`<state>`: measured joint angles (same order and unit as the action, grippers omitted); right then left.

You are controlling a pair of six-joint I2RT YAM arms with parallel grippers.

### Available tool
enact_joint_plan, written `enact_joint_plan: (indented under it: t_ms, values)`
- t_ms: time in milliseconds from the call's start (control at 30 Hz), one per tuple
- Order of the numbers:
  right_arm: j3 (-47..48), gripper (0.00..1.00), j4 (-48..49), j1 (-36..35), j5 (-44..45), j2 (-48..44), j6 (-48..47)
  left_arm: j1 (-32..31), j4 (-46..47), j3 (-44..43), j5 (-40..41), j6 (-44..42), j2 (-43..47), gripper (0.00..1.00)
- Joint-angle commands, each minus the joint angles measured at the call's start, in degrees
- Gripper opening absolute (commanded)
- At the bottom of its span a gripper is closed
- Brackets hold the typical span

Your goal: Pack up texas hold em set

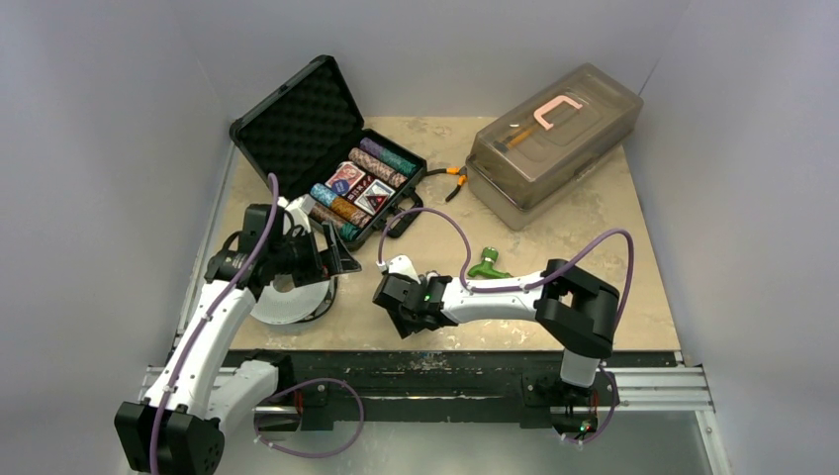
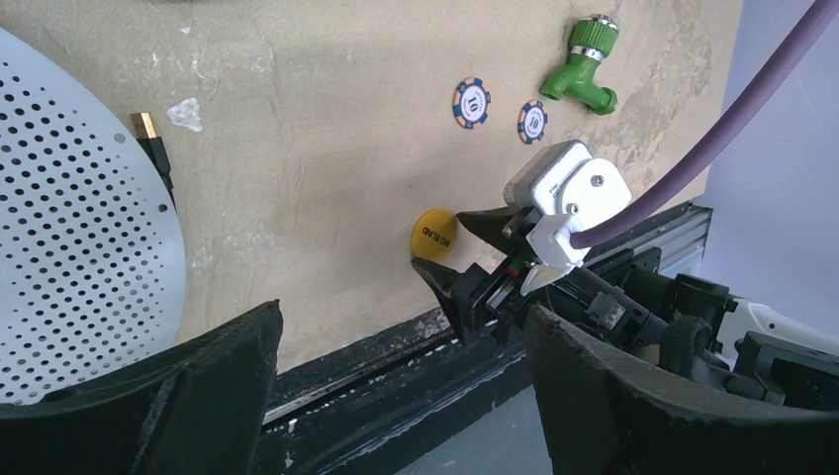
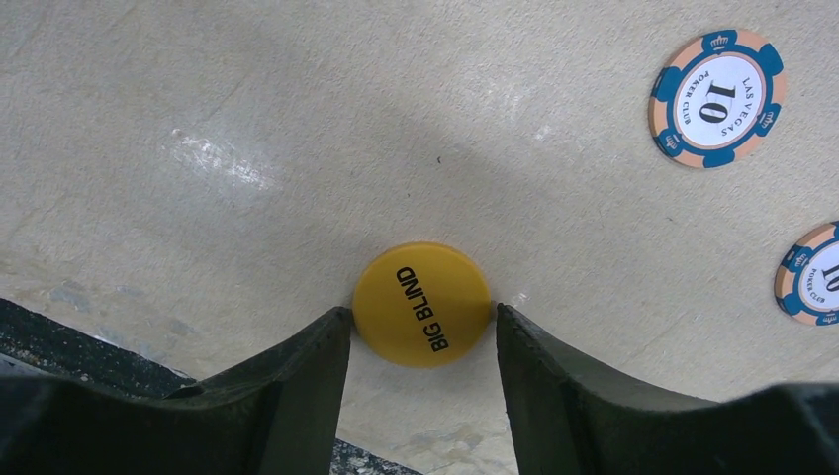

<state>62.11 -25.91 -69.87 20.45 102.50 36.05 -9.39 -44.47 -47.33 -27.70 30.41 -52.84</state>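
Right wrist view: the right hand (image 3: 422,317) is down at the desk (image 3: 297,119), and its two fingers (image 3: 317,366) stand against opposite edges of the yellow Big Blind button (image 3: 422,297). As far as this view shows, they are not yet clamped on it. The button lies flat near the front edge of the desk. Being round, it has no long axis to line up with, so the pinch will run straight across it.

Just beyond it two loose ten chips (image 3: 717,97) lie flat and apart from each other, toward the green toy faucet (image 2: 584,69).

The move ahead probably turns on direction. In the top view the black case (image 1: 297,114) sits open at the far left of the desk, its rows of chips and card decks showing. The button must therefore travel away from the arm bases and leftward.

The left hand (image 2: 401,327) hangs between the two, beside a perforated white disc (image 2: 69,228). Its fingers are spread wide with nothing in them. It is the nearer hand to the case, and the right hand's straight path to the case would probably pass close by it.
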Motion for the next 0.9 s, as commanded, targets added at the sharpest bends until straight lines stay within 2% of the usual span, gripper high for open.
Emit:
enact_joint_plan:
  t_ms: [0, 167, 233, 367, 633, 800, 867]
  values:
    - [0.8, 0.53, -0.6, -0.2, 2.5, 1.5, -0.9, 0.2, 1.6, 1.2, -1.2, 1.0, 0.5, 0.88]
    - [-0.7, 0.48, 1.5, -0.2, 0.5, 1.2, -1.0, 0.2, 4.5, 3.8, -1.6, 5.1, -0.1, 0.86]
    - [-1.2, 0.43, 2.2, -0.2, 0.1, 0.7, -1.1, 0.0, 6.5, 5.6, -1.9, 6.4, -1.1, 0.81]
    - [-2.1, 0.38, 3.7, -0.2, 0.9, -1.2, -2.4, -3.9, 8.9, 7.0, 1.8, 6.7, -3.5, 0.79]
    - [-6.8, 0.37, 7.9, 1.2, 3.5, -6.8, -5.5, -7.3, 22.0, 10.2, -2.4, 12.2, -10.6, 0.78]
    - [-8.8, 0.37, 9.8, 3.3, 2.7, -9.1, -7.3, -7.4, 25.7, 10.4, -4.3, 14.1, -13.5, 0.77]
    - [-8.6, 0.44, 9.9, 3.4, 1.5, -9.4, -8.5, -7.4, 25.2, 10.1, -4.0, 14.1, -13.2, 0.77]
